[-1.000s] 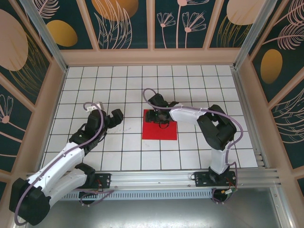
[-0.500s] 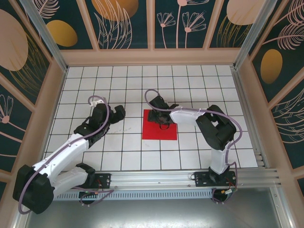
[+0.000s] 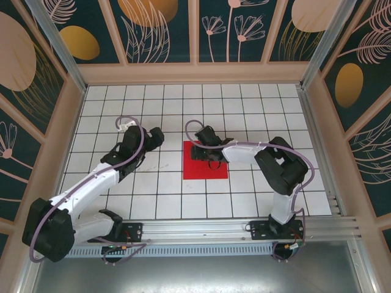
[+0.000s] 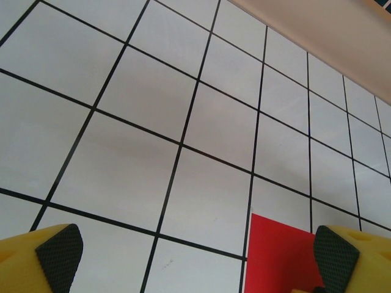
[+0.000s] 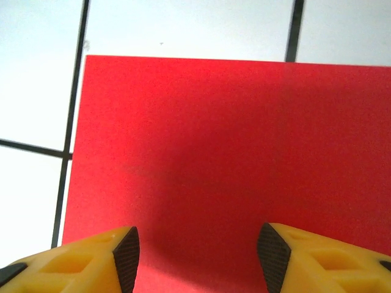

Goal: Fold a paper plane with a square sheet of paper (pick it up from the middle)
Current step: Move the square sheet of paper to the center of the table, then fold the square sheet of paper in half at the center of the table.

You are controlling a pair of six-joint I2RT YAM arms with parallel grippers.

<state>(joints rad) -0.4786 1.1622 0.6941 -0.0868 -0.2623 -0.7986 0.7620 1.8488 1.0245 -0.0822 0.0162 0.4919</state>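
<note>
Near the middle of the table (image 3: 122, 110) the square sheet of paper (image 3: 206, 171) is lying flat, and the right claw (image 5: 197, 249) is hanging over its 12 o'clock half. Its jaws are standing moderately open and are gripping nothing. The left claw (image 4: 195, 256) is waiting at the sheet's 9 o'clock side, well apart from it. Its jaws are spread wide and it is also carrying nothing.

The step in hand, as I am judging it, is the pick-up from the middle. To do it well, the right claw should be coming toward 6 o'clock until it is standing over the true centre. It should then be pressing down softly and closing slowly, so that the thin paper is rising as a small ridge between the pads (image 5: 126, 250) and not sliding away.

The overhead camera is showing the whole sheet and both arms, but the arm is covering the fingertips, so I cannot tell whether they are touching the paper; probably they are just above it. The right wrist camera is giving the gap of the jaws and the smooth, unfolded red surface. The left wrist camera is catching one red corner at 5 o'clock of its frame.
</note>
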